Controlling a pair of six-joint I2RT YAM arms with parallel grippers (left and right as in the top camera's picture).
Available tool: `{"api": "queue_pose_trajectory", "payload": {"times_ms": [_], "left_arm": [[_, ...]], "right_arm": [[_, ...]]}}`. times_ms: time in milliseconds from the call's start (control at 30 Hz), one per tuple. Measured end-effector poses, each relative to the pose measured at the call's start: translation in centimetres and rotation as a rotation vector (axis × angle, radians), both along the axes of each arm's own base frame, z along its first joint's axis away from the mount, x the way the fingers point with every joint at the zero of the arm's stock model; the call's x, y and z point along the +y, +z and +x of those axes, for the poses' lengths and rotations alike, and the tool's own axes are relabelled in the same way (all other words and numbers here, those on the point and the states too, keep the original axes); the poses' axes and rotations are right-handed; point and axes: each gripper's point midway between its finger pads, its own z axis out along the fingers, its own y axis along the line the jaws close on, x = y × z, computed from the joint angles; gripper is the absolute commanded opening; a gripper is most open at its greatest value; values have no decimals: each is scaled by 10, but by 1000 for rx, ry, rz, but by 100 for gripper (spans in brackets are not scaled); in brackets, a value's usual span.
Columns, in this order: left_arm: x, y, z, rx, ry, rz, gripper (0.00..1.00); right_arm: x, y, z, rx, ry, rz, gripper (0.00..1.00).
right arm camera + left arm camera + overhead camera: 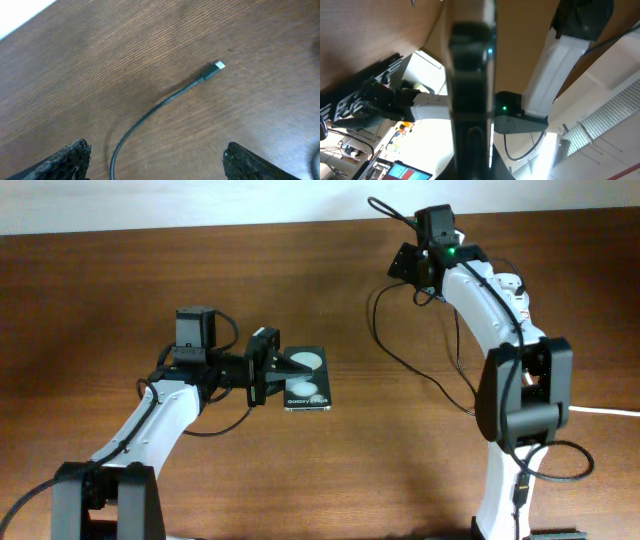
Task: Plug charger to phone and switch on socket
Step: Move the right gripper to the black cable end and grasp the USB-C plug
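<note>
The phone (308, 380) is a flat black rectangle with two white blobs and white lettering, at the table's middle left. My left gripper (266, 368) is shut on its left edge. In the left wrist view the phone (470, 85) shows edge-on as a dark vertical bar between the jaws. The charger (150, 112) is a thin black cable lying on the wood, with its connector tip (218, 65) free. My right gripper (155, 150) is open above it, fingers on either side and not touching. In the overhead view the right gripper (408, 266) is at the back and the cable (400, 361) loops below it. The socket is hidden behind the right arm.
A thick white cord (606, 411) runs off the right edge of the table. The right arm's white links (490, 300) arch over the right side. The table's far edge meets a white wall (200, 205) at the back.
</note>
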Motion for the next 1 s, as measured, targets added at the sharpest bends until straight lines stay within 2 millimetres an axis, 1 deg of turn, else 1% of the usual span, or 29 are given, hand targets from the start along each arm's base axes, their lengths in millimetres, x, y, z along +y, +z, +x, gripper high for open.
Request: {"api": "queue_pose_trajectory", "payload": {"times_ms": [33,67,100,133,167,200,233,267,300,333,367,400,500,533,567,600,633,700,733,767,800,833,867,900,933,967,1000], "left_arm": [[0,0,0,1,0,0,0],[0,0,0,0,0,0,0],[0,0,0,0,0,0,0],[0,0,0,0,0,0,0],[0,0,0,0,0,0,0],[0,0,0,0,0,0,0],[0,0,0,0,0,0,0],[0,0,0,0,0,0,0],[0,0,0,0,0,0,0],[0,0,0,0,0,0,0],[0,0,0,0,0,0,0],[0,0,0,0,0,0,0],[0,0,0,0,0,0,0],[0,0,0,0,0,0,0],[0,0,0,0,0,0,0],[0,0,0,0,0,0,0],[0,0,0,0,0,0,0],[0,0,0,0,0,0,0],[0,0,0,0,0,0,0],[0,0,0,0,1,1,0],[0,0,0,0,0,0,0],[0,0,0,0,0,0,0],[0,0,0,0,0,0,0],[0,0,0,0,0,0,0],[0,0,0,0,0,0,0],[0,0,0,0,1,1,0],[0,0,0,0,0,0,0]], "right_arm": [[1,-9,5,12,-1,-2,79],[1,-23,14,14,-1,-5,79],[1,-31,15,20,-5,-9,79],[0,-44,15,36,-9,-16,79],[-1,-51,17,39,-19,-17,78],[-2,-58,17,49,-36,-13,73],[-4,-72,15,69,-52,-15,64],[-3,-70,19,52,-61,-6,54],[-4,-72,19,53,-66,-4,46],[-2,-72,22,43,-63,7,41],[1,-73,23,40,-59,23,39],[1,-73,23,41,-56,27,39],[5,-74,23,44,-43,42,22],[7,-74,23,45,-36,50,19],[12,-74,23,48,11,61,10],[14,-75,23,49,32,58,6],[16,-75,22,55,63,52,4],[30,-75,18,67,202,45,4],[39,-78,6,114,262,42,4],[56,-81,-8,164,320,44,18],[74,-81,-19,196,368,41,36],[96,-81,-28,208,420,29,59],[104,-79,-31,212,426,23,74],[110,-78,-33,212,411,17,76],[109,-75,-31,209,388,17,77],[93,-75,-34,242,316,5,78],[78,-76,-34,263,255,-1,82]]}}
